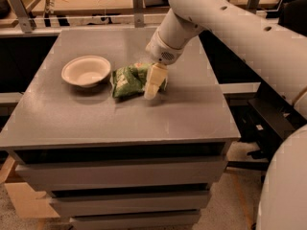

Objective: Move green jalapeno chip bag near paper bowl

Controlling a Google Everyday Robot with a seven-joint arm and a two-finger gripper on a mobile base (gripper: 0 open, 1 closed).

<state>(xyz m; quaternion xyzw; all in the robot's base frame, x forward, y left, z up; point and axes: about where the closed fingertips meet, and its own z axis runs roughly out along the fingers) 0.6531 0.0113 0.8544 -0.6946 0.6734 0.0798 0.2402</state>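
The small, round, off-white paper bowl (86,71) sits at the left of the grey worktop (124,123); just beside its right rim lies the crinkly, glossy green jalapeno chip bag (127,80), close to it but, as far as can be seen, not touching; the cream-coloured end effector (153,83) stands low at the bag's right end, against it, spread open and not pinching the foil; the white arm (230,23) reaches in from the right. The bag looks already near the bowl, so the risk lies in the finish; any further push leftward could shove the bag into the light bowl and slide it away; a withdrawal with foil caught would drag the bag off again; slick foil may also crumple and shift.
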